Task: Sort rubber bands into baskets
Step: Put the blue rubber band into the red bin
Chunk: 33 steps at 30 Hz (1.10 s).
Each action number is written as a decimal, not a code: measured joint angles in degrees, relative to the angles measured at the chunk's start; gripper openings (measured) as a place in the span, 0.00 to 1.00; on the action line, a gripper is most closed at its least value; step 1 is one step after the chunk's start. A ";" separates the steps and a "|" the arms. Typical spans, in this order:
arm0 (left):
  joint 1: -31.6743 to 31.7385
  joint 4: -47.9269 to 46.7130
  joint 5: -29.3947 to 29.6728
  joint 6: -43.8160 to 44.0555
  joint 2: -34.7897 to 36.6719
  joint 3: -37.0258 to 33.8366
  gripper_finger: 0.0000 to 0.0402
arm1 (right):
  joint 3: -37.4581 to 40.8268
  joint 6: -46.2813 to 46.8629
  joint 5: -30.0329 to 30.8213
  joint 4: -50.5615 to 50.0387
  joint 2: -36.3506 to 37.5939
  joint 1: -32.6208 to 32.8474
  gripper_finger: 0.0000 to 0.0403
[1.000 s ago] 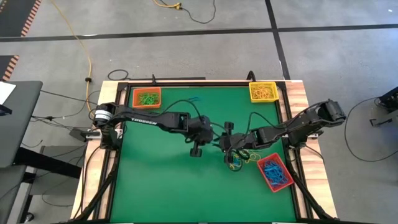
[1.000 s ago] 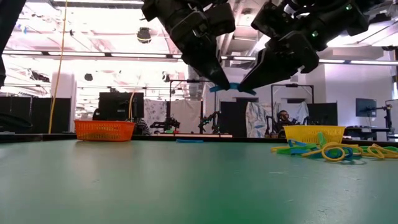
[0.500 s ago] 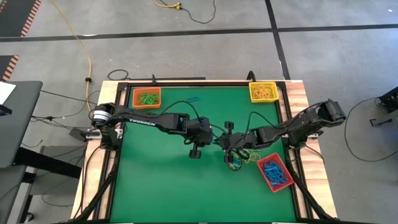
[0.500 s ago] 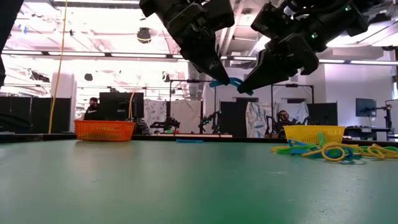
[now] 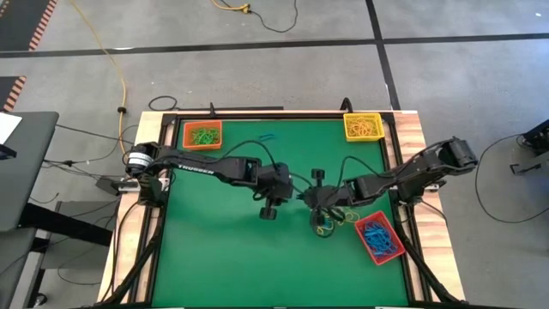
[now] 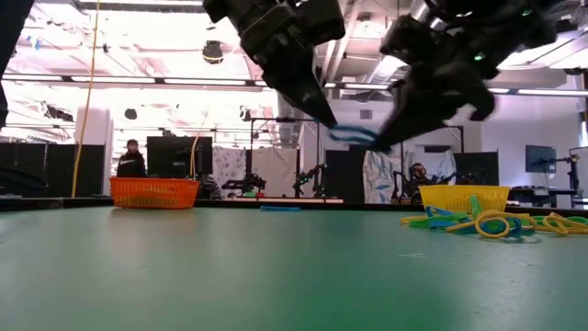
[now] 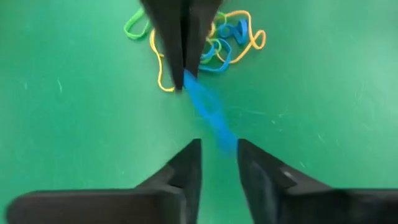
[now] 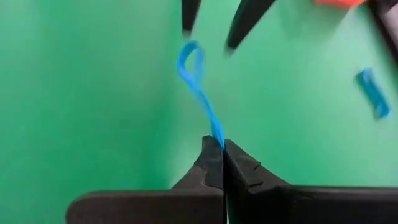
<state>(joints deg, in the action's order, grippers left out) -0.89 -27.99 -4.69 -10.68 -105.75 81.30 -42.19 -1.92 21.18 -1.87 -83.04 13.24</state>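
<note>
Pinching blue rubber band point(image 8: 198, 87) | right tool point(image 8: 222, 144); left tool point(image 7: 217, 149) parted beside it

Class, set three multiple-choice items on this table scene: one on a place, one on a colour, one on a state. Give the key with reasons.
1. The red basket lies nearest:
A. the right arm
B. the orange basket
C. the table's far left corner

2. The band pinched by the right tool is:
A. yellow
B. blue
C. green

3. The left tool is:
A. shut on the band
B. open
C. out of view

Key:
1 A, it sits beside that arm.
2 B, a blue loop hangs from it.
3 B, a gap shows between its fingers.
</note>
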 joint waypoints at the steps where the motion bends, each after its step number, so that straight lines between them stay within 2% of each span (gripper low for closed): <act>1: -0.08 -0.46 -0.01 -0.02 0.02 0.00 0.24 | -0.52 1.03 -0.12 -2.93 0.35 0.53 0.04; 5: -0.55 -1.65 0.01 0.79 0.02 -0.12 0.36 | -3.66 6.20 -0.32 -16.79 3.47 3.41 0.04; 8: -1.53 -0.99 0.02 2.19 0.04 -1.16 0.40 | -6.24 10.40 -1.39 -26.59 6.85 6.10 0.04; 12: -3.42 4.92 0.01 2.31 0.07 -4.70 0.41 | -9.88 16.43 -2.41 -37.91 11.77 9.70 0.04; 22: -5.57 23.50 0.03 2.93 0.07 -16.15 0.41 | -13.99 41.49 -16.10 -62.85 20.59 16.88 0.04; 28: -5.53 31.64 0.09 3.83 0.07 -21.07 0.41 | -13.99 55.58 -23.76 -68.08 21.18 22.21 0.04; 33: -5.53 33.13 0.13 3.83 0.07 -21.98 0.41 | -13.99 63.25 -26.18 -69.75 19.22 26.48 0.04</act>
<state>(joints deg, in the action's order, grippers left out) -6.42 5.14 -4.56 -6.85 -105.69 59.31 -56.18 61.34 -5.01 -71.62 -63.82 39.72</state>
